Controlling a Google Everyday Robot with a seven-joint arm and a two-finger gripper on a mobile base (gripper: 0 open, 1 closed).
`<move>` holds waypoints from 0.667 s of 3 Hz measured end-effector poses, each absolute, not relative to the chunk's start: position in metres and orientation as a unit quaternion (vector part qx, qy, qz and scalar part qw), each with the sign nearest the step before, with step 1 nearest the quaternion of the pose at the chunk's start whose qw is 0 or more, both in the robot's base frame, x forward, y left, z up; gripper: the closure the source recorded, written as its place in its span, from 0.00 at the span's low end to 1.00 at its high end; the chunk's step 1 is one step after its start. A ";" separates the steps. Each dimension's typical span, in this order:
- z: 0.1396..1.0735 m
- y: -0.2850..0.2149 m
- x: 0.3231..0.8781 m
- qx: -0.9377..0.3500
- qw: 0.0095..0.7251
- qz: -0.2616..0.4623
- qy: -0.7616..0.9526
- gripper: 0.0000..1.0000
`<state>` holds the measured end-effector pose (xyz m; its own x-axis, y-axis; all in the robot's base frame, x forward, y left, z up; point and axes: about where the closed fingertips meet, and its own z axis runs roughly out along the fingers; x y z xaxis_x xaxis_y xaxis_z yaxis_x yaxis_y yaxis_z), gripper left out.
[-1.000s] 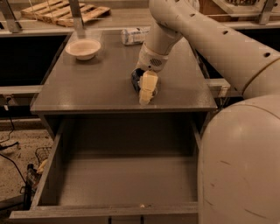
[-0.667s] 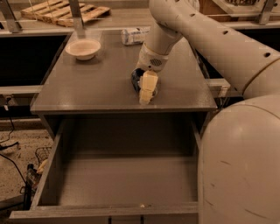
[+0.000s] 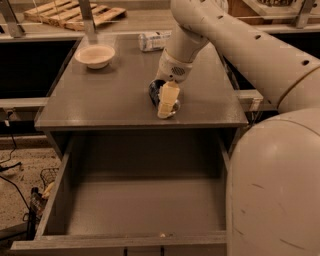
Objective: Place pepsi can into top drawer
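The pepsi can [image 3: 154,93], dark blue, lies on the grey cabinet top [image 3: 110,95] near its front edge, mostly hidden behind my gripper. My gripper [image 3: 166,102] hangs down from the white arm, and its pale yellow fingers [image 3: 167,98] cover the can. The top drawer [image 3: 145,205] stands pulled out below, a wide shallow grey box with nothing in it.
A white bowl [image 3: 95,55] sits at the back left of the cabinet top. A clear plastic bottle [image 3: 152,40] lies on its side at the back. My arm's large white body [image 3: 275,185] fills the right side. Wooden pallets [image 3: 75,15] lie behind.
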<state>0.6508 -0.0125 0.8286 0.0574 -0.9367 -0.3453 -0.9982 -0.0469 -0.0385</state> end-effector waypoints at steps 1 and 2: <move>0.829 -0.012 0.651 -0.714 0.135 0.114 0.677 0.61; 0.829 -0.012 0.651 -0.714 0.135 0.114 0.677 0.85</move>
<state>0.6508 -0.0125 0.8286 0.0574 -0.9367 -0.3453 -0.9982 -0.0469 -0.0385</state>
